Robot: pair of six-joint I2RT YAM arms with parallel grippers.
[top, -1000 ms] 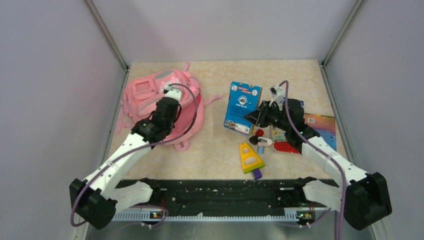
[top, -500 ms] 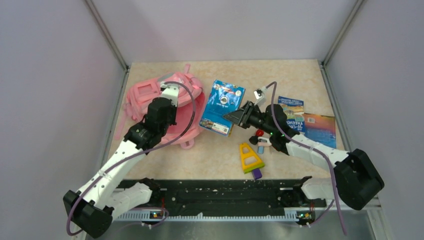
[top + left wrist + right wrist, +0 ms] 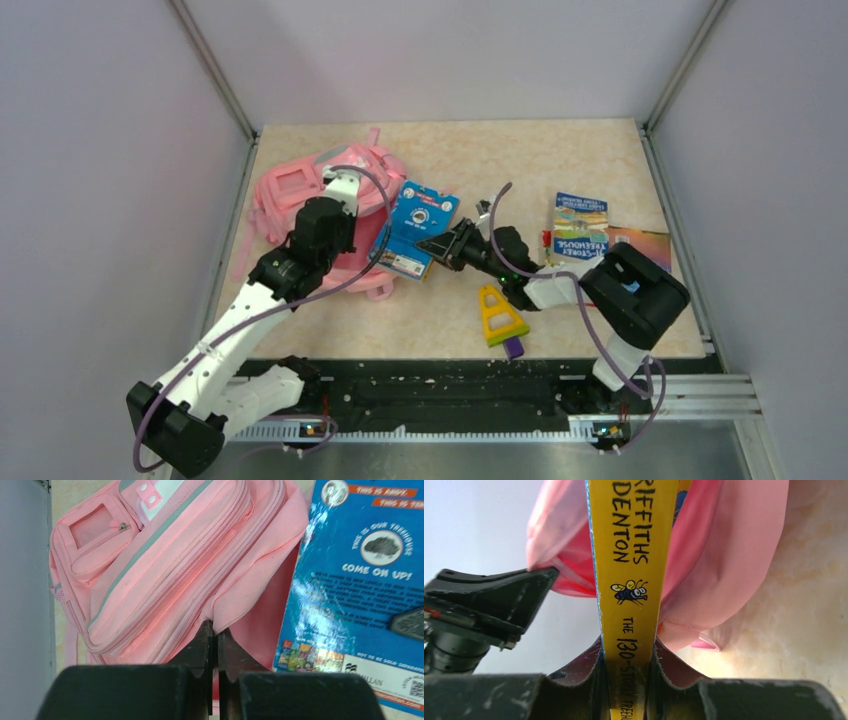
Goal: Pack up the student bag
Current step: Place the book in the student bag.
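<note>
The bag lies slumped just ahead of my left gripper, whose fingers are pinched together on the fabric at its mouth. My right gripper is clamped on the book, whose far end is at that mouth. My worry is that the thin pinch slips, or a book corner snags and shoves the bag away.

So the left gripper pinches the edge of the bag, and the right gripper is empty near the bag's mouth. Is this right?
Not quite. The right gripper is not empty: its jaws are shut on a book, gripped at the yellow spine, as the right wrist view shows. The rest holds: the left gripper pinches the edge of the bag.
</note>
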